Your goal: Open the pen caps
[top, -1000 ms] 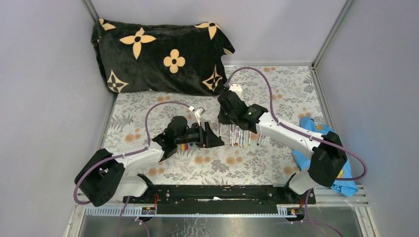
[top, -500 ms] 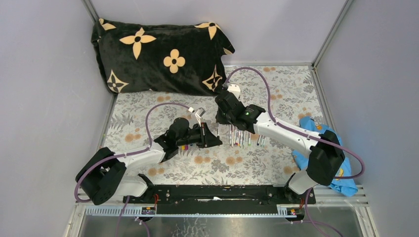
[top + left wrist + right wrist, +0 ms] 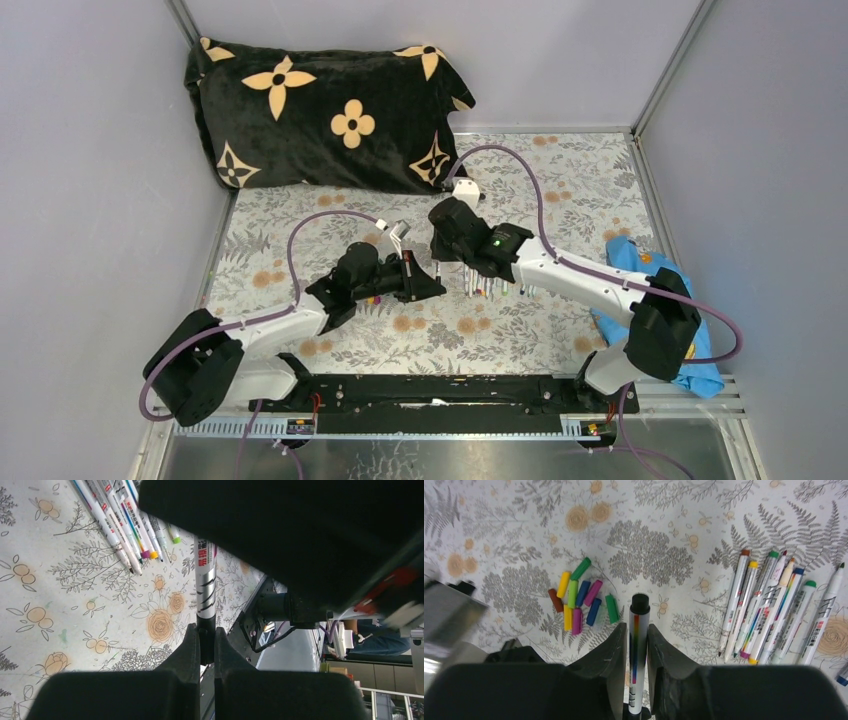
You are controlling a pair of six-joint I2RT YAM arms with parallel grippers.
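Note:
A black-ended pen (image 3: 638,645) with a whitish barrel and a rainbow stripe hangs between my two grippers above the table. My left gripper (image 3: 205,630) is shut on the pen's black cap end (image 3: 205,640). Its barrel (image 3: 206,587) runs up to the right gripper's black body. My right gripper (image 3: 637,630) stands around the barrel with thin gaps on both sides, so it is open. The pen's other black end (image 3: 640,602) points up, away from the table. Several loose pen caps (image 3: 579,600) in mixed colours lie in a pile. Several uncapped pens (image 3: 769,615) lie in a row.
From above, the left gripper (image 3: 432,288) and right gripper (image 3: 447,250) meet mid-table, with the caps (image 3: 375,297) left of them and the pens (image 3: 490,283) right. A black flowered pillow (image 3: 320,110) lies at the back, and a blue cloth (image 3: 700,375) at the right edge.
My left gripper has closed on the pen's black end. My right gripper's jaws have loosened off the barrel. My right gripper has drifted slightly left.

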